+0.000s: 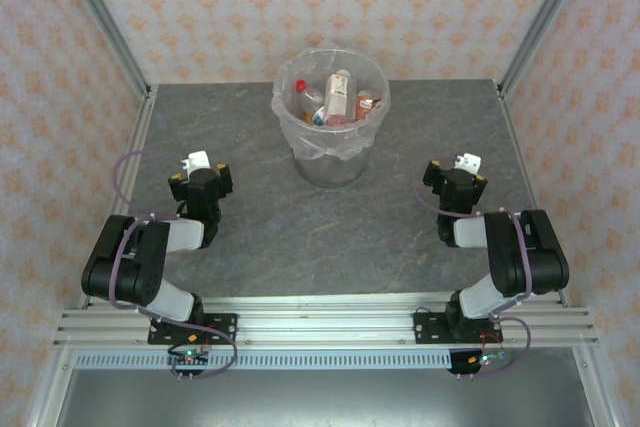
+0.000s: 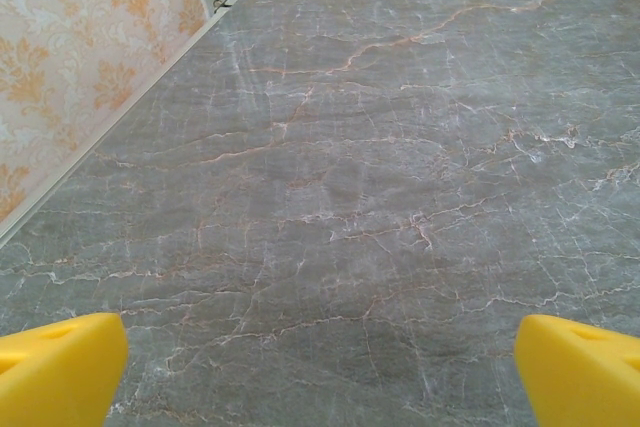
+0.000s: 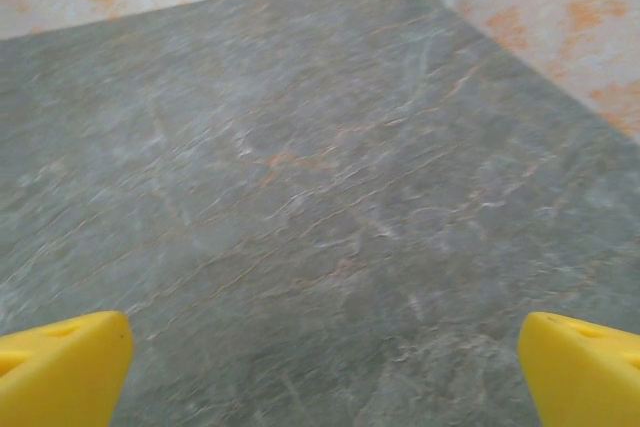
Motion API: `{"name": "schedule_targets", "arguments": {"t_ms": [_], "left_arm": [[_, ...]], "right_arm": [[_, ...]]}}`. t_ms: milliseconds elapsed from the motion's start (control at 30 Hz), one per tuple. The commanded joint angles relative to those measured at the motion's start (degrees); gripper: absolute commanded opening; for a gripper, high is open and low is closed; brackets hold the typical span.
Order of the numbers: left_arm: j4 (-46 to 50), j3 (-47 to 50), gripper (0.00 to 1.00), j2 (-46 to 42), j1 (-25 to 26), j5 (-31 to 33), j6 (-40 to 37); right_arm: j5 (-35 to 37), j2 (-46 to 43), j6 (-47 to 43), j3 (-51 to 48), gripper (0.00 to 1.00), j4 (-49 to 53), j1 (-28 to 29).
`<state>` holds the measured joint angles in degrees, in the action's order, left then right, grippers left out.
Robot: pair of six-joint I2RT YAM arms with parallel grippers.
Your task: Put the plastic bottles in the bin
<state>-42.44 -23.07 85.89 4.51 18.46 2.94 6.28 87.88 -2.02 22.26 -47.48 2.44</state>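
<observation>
Arms folded back at the counter's (image 1: 330, 247) near edge, with the left pincer (image 1: 200, 173) toward the left edge and the right pincer (image 1: 456, 174) toward the right edge. Both were spread wide and gripping nothing, yellow fingertips (image 2: 60, 367) over bare marbled surface. The bin (image 1: 330, 162) stood upright mid-counter by the far edge, well apart from both pincers, with the plastic bottles (image 1: 337, 99) piled inside its clear liner (image 1: 300, 132).

Both arms folded at the elbow, left tool (image 1: 200, 174) and right tool (image 1: 455, 177) spread wide — apparently hovering low, aimed forward
</observation>
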Motion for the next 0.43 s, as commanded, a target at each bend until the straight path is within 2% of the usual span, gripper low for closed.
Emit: {"name": "schedule_targets", "arguments": {"t_ms": [0,400], "left_arm": [[-2.37,-0.06,1.00,-0.37,0.31,1.49,-0.12],[-2.30,-0.05,1.00,-0.36,0.26,1.39,-0.22]], "right_arm": [[-11.54,-0.32,-1.51,1.02,0.99,1.09,-2.41],[-11.47,-0.43,-1.59,1.04,0.99,1.42,-2.38]]}}
